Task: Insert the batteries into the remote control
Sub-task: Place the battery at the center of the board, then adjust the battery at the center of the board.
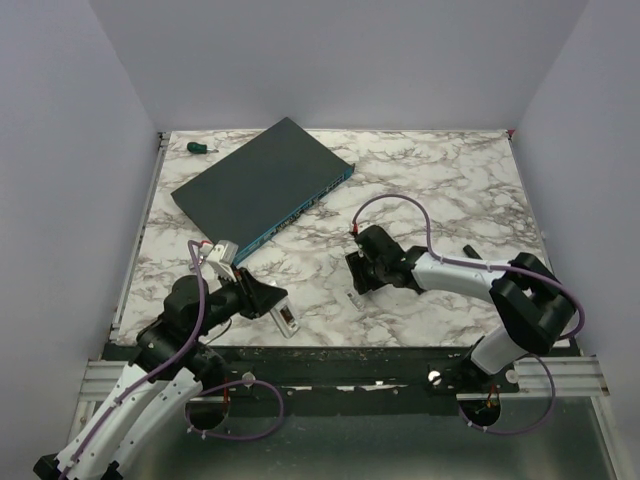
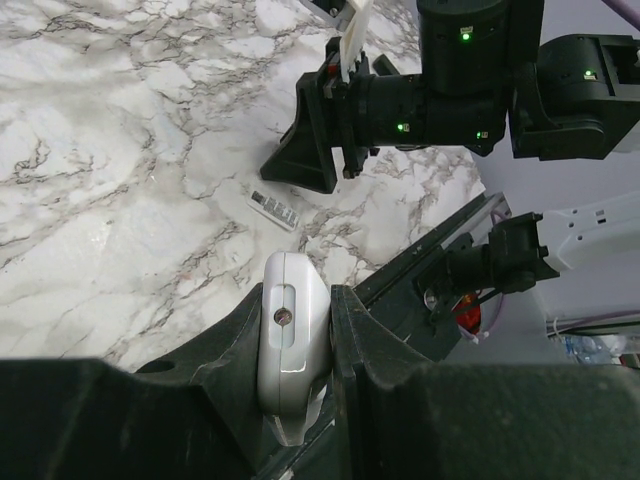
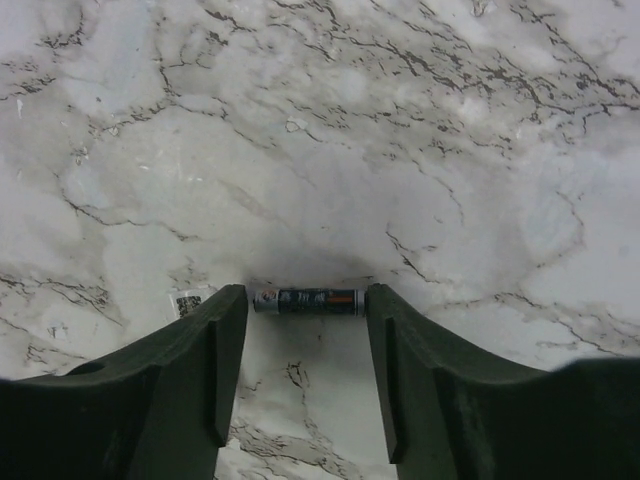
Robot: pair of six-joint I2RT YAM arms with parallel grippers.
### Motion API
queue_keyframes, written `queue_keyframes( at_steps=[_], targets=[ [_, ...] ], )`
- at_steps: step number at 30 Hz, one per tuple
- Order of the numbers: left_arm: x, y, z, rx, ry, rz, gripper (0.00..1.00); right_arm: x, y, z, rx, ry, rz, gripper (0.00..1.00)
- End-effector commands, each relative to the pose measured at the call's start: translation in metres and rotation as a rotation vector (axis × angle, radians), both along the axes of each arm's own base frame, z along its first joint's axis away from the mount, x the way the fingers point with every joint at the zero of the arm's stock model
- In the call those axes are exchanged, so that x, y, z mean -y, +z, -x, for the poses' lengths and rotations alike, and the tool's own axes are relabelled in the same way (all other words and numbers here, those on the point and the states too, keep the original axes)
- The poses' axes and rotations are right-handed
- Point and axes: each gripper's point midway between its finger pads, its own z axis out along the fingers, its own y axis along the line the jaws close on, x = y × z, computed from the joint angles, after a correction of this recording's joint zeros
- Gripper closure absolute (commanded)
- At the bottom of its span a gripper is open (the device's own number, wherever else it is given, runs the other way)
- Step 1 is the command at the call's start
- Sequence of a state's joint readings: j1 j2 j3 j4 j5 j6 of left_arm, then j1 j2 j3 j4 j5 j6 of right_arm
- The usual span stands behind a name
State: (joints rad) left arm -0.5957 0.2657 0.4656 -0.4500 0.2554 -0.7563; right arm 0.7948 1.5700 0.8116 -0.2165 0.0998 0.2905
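Note:
The white remote control (image 2: 290, 350) is clamped end-on between my left gripper's (image 2: 297, 300) fingers, its small LED window facing the camera. In the top view it sticks out of the left gripper (image 1: 262, 298) near the table's front edge, remote (image 1: 286, 320) tilted. My right gripper (image 3: 307, 302) is down at the marble table; a dark battery (image 3: 308, 300) with an orange band lies crosswise between its fingertips, both ends touching the fingers. In the top view the right gripper (image 1: 356, 275) sits at mid-table.
A small white flat piece (image 2: 275, 210) lies on the table beside the right gripper, showing a code label (image 3: 187, 301). A big dark flat box (image 1: 262, 185) lies at the back left, a green-handled screwdriver (image 1: 200, 147) behind it. A small black part (image 1: 468, 248) lies at the right.

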Motion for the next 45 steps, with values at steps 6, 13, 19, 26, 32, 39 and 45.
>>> queue_keyframes(
  at_steps=[6,13,19,26,32,39,45],
  targets=[
    [0.001,0.014,-0.001,0.035,0.001,0.039,1.00,0.010,-0.008,0.005,-0.018,-0.044,0.087,0.29],
    [0.001,0.012,-0.001,0.030,0.004,0.041,1.00,0.008,0.020,-0.010,0.072,-0.230,-0.037,0.24],
    [0.002,0.012,-0.002,0.028,0.004,0.043,1.00,0.012,0.060,-0.020,0.123,-0.515,-0.248,0.24],
    [0.000,0.012,-0.002,0.027,0.019,0.060,1.00,0.018,0.069,0.002,0.029,-0.669,-0.407,0.24],
    [-0.001,0.009,-0.002,0.023,0.027,0.067,1.00,0.029,0.055,0.023,-0.064,-0.811,-0.513,0.32],
    [0.000,0.011,0.000,0.034,0.005,0.046,1.00,0.042,0.054,0.027,-0.068,-0.892,-0.509,0.33],
    [0.001,0.013,-0.001,0.041,0.002,0.045,1.00,0.030,0.046,0.029,-0.112,-0.805,-0.406,0.33]
  ],
)
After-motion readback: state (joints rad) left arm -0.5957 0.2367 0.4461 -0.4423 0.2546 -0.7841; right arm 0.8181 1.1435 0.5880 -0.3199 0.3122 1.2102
